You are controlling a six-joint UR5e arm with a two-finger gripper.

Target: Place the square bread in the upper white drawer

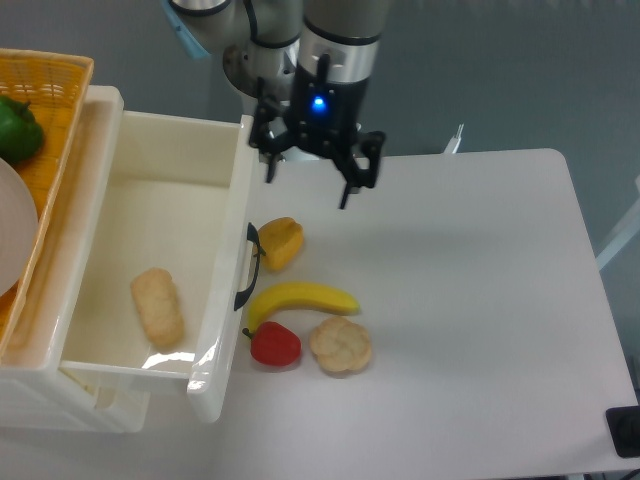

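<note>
White counter (460, 300): the small pale beige oblong bread (157, 306) is seen inside the glossy cream-white drawer (228, 330); the pincer (308, 185) hangs released, empty; task judged complete.

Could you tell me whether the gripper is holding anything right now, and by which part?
Nothing: the gripper is open and empty; the square bread lies in the upper white drawer.

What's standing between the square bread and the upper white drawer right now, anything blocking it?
Nothing visible does. The square bread already lies on the floor of the upper white drawer, and the gripper hangs open over the table beside the drawer, holding nothing.
</note>
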